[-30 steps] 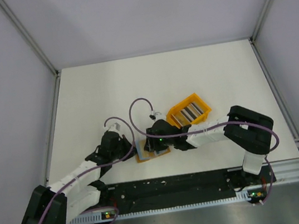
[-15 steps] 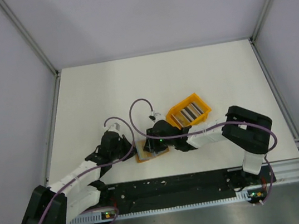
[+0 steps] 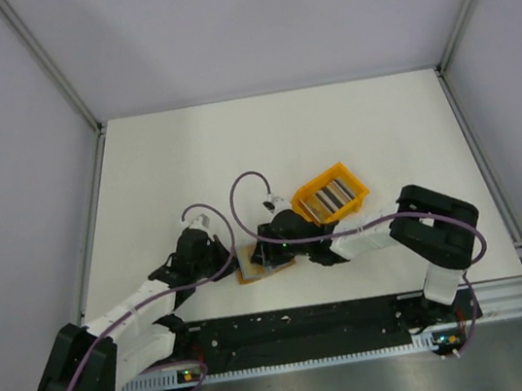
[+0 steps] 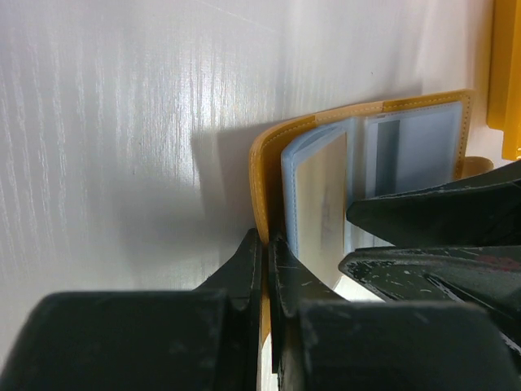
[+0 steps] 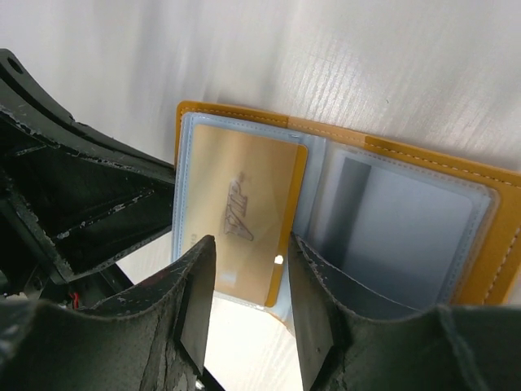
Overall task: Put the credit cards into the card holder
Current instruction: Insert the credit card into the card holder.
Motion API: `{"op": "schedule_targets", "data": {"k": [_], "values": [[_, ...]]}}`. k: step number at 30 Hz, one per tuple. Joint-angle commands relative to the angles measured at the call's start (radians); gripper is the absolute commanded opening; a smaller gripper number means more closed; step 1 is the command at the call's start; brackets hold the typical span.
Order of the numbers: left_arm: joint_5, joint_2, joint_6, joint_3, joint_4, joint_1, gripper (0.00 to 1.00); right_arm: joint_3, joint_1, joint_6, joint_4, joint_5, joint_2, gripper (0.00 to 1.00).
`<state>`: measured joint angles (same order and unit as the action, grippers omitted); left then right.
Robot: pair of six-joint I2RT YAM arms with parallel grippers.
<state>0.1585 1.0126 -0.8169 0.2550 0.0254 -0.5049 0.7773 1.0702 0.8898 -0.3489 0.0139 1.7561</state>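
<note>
The mustard-orange card holder (image 3: 252,268) lies open on the white table between both arms. My left gripper (image 4: 267,244) is shut on the holder's left cover (image 4: 262,175), pinching its edge. My right gripper (image 5: 248,269) is open just above the holder (image 5: 488,236), its jaws on either side of a gold card (image 5: 244,216) that sits in the left clear sleeve. The right sleeve (image 5: 407,236) shows a grey insert. The striped row of black, white and grey credit cards (image 3: 328,198) lies in the orange bin.
The bright orange plastic bin (image 3: 306,194) stands right behind the right gripper, and its edge shows in the left wrist view (image 4: 506,81). Metal frame posts and grey walls enclose the table. A black rail runs along the near edge (image 3: 309,321).
The right gripper stayed in place over the open holder. The left gripper has held its place on the holder's cover.
</note>
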Motion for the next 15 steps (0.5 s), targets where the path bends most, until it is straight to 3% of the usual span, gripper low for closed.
{"op": "schedule_targets", "data": {"k": [1,8,15], "values": [[-0.027,-0.006,0.012,0.036,0.068,-0.001,0.00,0.025,-0.001,-0.038,0.088,0.053,-0.098,0.42],[-0.094,0.038,0.044,0.118,0.174,0.000,0.00,0.112,-0.033,-0.149,0.322,0.103,-0.253,0.45],[-0.114,0.083,0.065,0.164,0.219,0.000,0.00,0.229,-0.147,-0.247,0.623,0.238,-0.360,0.50]]}}
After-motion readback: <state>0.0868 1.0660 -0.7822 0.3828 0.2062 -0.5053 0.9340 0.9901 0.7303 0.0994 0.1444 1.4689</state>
